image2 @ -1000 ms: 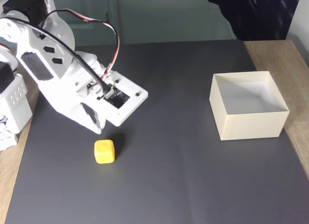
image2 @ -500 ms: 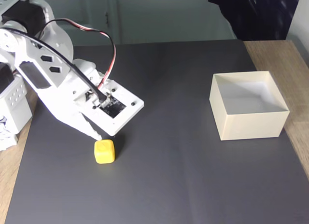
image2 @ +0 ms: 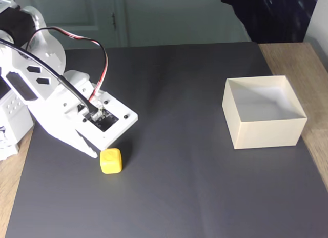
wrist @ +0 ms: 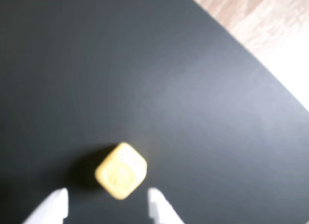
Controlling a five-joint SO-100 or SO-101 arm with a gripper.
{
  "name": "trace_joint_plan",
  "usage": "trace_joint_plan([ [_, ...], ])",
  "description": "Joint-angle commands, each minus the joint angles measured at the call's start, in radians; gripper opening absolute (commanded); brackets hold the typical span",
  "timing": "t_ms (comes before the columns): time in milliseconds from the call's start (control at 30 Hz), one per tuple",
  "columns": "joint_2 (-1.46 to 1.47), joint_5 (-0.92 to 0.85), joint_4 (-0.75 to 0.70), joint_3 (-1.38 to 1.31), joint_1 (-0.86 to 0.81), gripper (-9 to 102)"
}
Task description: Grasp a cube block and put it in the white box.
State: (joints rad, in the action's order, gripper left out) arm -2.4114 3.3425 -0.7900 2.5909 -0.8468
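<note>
Dark matte sheeting covers most of the wooden worktop (image2: 312, 58), with a pale door and a dark cloth behind it, and little of the task looks done so far. In the fixed view the small bright yellow cube block with rounded edges (image2: 111, 161) sits on the sheet at about 7 o'clock from the centre, untouched as far as can be told. The square, cream-white, thin-walled box with an open top (image2: 264, 112) stands well apart from it at about 3 o'clock, its pale inside holding nothing. The white plastic arm's end effector (image2: 95, 152) hangs low at the cube's 10 o'clock, with one fingertip just beside the cube's upper left corner; whether it touches cannot be told from this angle. The wrist view is blurred but plainer: the end effector (wrist: 108, 204) is partly open, its two white fingertips (wrist: 155, 202) at the bottom edge, and the cube (wrist: 121, 170) lies at 12 o'clock from the gap, near its mouth and not yet between the tips. By my reading the approach is nearly finished — still left are the final drop around the cube, the closing, the lift, the carry across the sheet and the release into the box.
</note>
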Motion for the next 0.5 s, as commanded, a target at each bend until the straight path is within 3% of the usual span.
trace_joint_plan([
  [0, 0.023, -0.025, 0.021, -0.003, -0.014, 24],
  [467, 0.201, -0.114, 0.095, -0.032, 0.063, 19],
])
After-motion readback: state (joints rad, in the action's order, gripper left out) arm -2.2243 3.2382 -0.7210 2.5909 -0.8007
